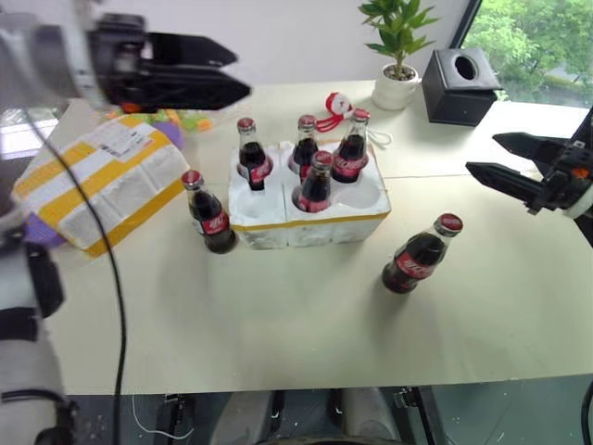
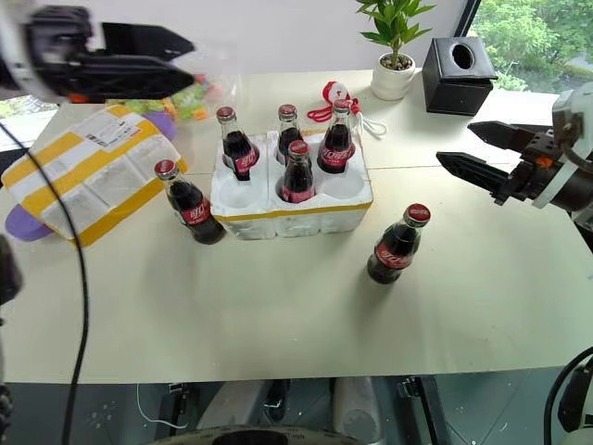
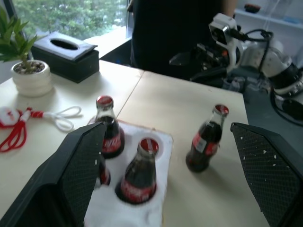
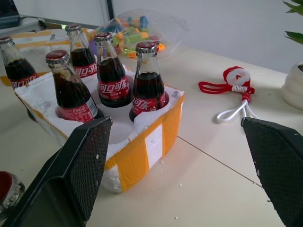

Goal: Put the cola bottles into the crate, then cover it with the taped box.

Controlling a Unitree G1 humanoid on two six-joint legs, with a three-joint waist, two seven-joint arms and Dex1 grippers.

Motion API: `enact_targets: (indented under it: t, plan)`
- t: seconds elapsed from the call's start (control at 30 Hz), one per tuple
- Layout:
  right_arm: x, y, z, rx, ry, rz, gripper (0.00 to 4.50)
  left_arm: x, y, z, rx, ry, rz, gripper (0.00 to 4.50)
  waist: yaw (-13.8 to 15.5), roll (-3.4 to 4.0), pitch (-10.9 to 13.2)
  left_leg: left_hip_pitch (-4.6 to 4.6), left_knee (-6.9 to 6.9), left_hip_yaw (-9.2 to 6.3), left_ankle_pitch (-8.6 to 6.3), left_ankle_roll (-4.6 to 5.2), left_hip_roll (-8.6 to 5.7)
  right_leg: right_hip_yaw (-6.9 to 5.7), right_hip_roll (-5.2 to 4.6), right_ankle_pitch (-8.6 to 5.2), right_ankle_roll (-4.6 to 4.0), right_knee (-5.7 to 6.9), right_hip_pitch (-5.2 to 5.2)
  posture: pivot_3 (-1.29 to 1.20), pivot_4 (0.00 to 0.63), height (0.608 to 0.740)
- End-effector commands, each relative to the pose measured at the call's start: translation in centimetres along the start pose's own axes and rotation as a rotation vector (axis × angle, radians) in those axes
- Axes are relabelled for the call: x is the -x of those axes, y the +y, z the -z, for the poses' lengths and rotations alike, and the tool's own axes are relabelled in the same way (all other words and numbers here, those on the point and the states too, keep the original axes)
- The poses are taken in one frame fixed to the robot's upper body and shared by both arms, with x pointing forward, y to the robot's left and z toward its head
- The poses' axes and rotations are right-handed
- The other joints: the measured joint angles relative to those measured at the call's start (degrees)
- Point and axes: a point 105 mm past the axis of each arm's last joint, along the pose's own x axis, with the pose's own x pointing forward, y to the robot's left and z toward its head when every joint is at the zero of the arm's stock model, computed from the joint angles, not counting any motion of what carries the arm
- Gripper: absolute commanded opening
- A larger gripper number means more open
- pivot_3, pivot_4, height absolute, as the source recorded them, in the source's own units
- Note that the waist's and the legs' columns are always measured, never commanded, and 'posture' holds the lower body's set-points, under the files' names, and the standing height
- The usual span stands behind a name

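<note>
White foam crate mid-table holds four cola bottles; two stand outside, one each side. Taped box lies left. Left gripper and right gripper hover wide open, empty.

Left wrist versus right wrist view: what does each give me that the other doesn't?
Left wrist: the tissue box, the open right gripper and a person in dark clothes behind the table.
Right wrist: the taped box, a toy bag and the bottle standing on the table beside the crate.
Both: the crate, bottles in it and the Santa charm.
</note>
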Motion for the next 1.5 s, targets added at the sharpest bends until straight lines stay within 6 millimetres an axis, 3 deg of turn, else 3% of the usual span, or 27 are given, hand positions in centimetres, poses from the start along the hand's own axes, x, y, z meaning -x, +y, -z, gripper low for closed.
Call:
enact_targets:
  t: [0.03, 0.23, 0.47, 0.67, 1.07, 1.47, 1.5]
  plan:
    - [0.1, 0.0, -1.2, 0.057, -0.021, -0.012, 4.5, 2.6, -0.8, 1.9, -0.046, 0.094, -0.022, 4.41, -0.1, 0.0, 0.0, 0.01, -0.02, -0.01, 0.0, 0.0, 0.01, 0.0, 0.02, 0.0, -0.01, 0.0, 0.0, 0.0, 0.15, 0.732]
    - [0.0, 0.3, -1.5, 0.083, 0.013, -0.072, 4.5, 6.1, -0.1, 9.1, 0.003, 0.307, -0.192, 4.41, -0.06, 0.0, 0.01, 0.03, -0.02, -0.01, -0.15, 0.25, 0.01, 0.04, -0.01, 0.01, -0.04, 0.0, 0.01, 0.0, 0.15, 0.732]
    - [0.1, 0.8, -2.2, 0.108, 0.05, -0.138, 4.5, 6.4, -0.3, 14.5, 0.004, 0.358, -0.261, 4.41, 0.28, 0.01, 0.01, 0.03, -0.33, 0.0, -0.18, 0.28, 0.02, 0.03, -0.07, 0.01, -0.07, -0.13, -0.09, 0.0, 0.15, 0.732]
    - [0.0, 0.9, -2.5, 0.109, 0.053, -0.142, 4.5, 3.9, 1.9, 16.8, -0.025, 0.26, -0.321, 4.41, 0.32, 0.05, -0.02, 0.04, -0.33, 0.01, -0.17, 0.27, 0.02, 0.03, -0.08, 0.04, -0.08, -0.14, -0.08, 0.0, 0.15, 0.732]
    - [0.3, 1.2, -2.7, 0.097, 0.061, -0.136, 4.5, -0.1, 4.4, 19.1, 0.07, 0.138, -0.335, 4.41, 0.23, 0.08, -0.05, 0.04, -0.32, 0.04, -0.17, 0.29, 0.01, 0.03, -0.07, 0.04, -0.07, -0.12, -0.1, 0.0, 0.15, 0.732]
    - [0.4, 1.1, -2.6, 0.075, 0.042, -0.096, 4.5, -2.5, 5.5, 20.6, 0.103, 0.112, -0.316, 4.41, 0.08, 0.07, -0.05, 0.03, -0.31, 0.04, -0.17, 0.29, 0.01, 0.02, -0.07, 0.05, -0.07, -0.12, -0.1, 0.0, 0.15, 0.732]
    - [0.4, 1.1, -2.5, 0.074, 0.041, -0.093, 4.5, -2.6, 5.2, 20.4, 0.105, 0.109, -0.298, 3.88, 0.08, 0.07, -0.05, 0.03, -0.31, 0.04, -0.17, 0.29, 0.01, 0.02, -0.07, 0.05, -0.07, -0.12, -0.1, 0.0, 0.15, 0.732]
